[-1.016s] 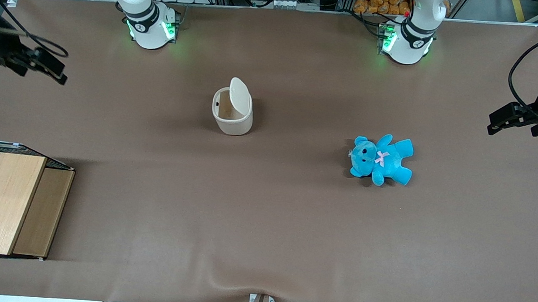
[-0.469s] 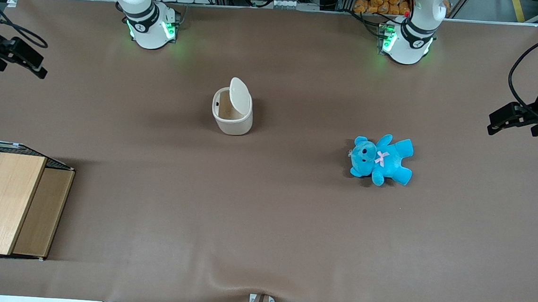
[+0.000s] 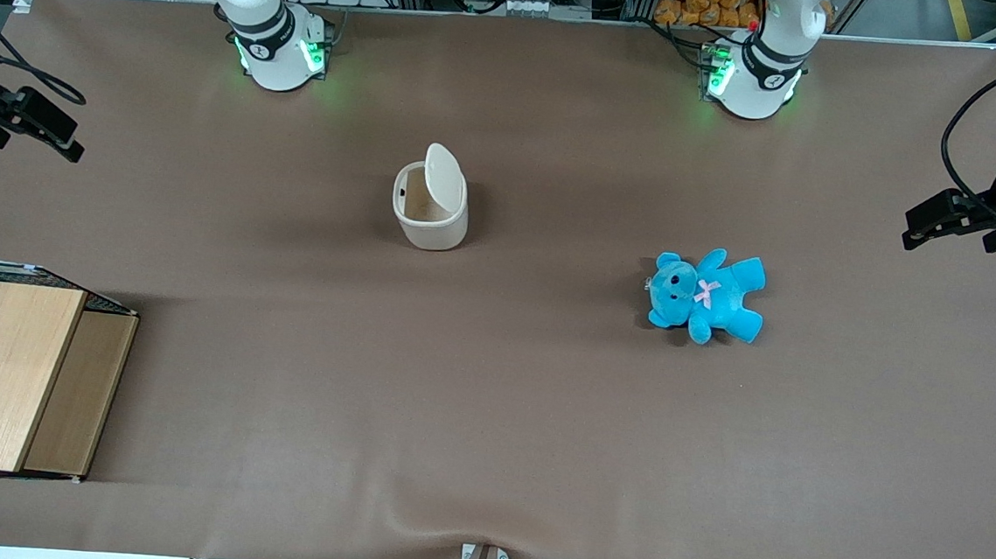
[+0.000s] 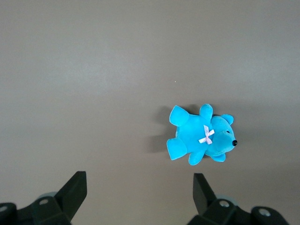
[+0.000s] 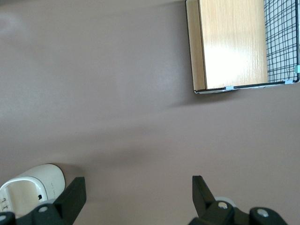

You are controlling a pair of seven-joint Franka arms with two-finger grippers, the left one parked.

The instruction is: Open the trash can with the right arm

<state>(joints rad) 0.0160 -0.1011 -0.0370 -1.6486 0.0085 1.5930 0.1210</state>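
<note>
Gripper (image 3: 69, 144) hangs at the working arm's end of the table (image 3: 488, 419), fingers (image 5: 72, 197) spread wide, holding nothing, well apart from the trash can (image 3: 430, 209). In the front view the trash can sits at about 3 o'clock from the gripper, mid-table, lid (image 3: 444, 179) flipped up, inside exposed. Blue teddy (image 3: 707, 296) lies at 4 o'clock from the can, toward the parked arm's end. Wooden-topped wire box (image 3: 18, 373) sits at 6 o'clock from the gripper, nearer the front camera.

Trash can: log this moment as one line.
trash can: lid up, open | hand: open, empty, toward working arm's end of table, apart from can | teddy: lying on table
</note>
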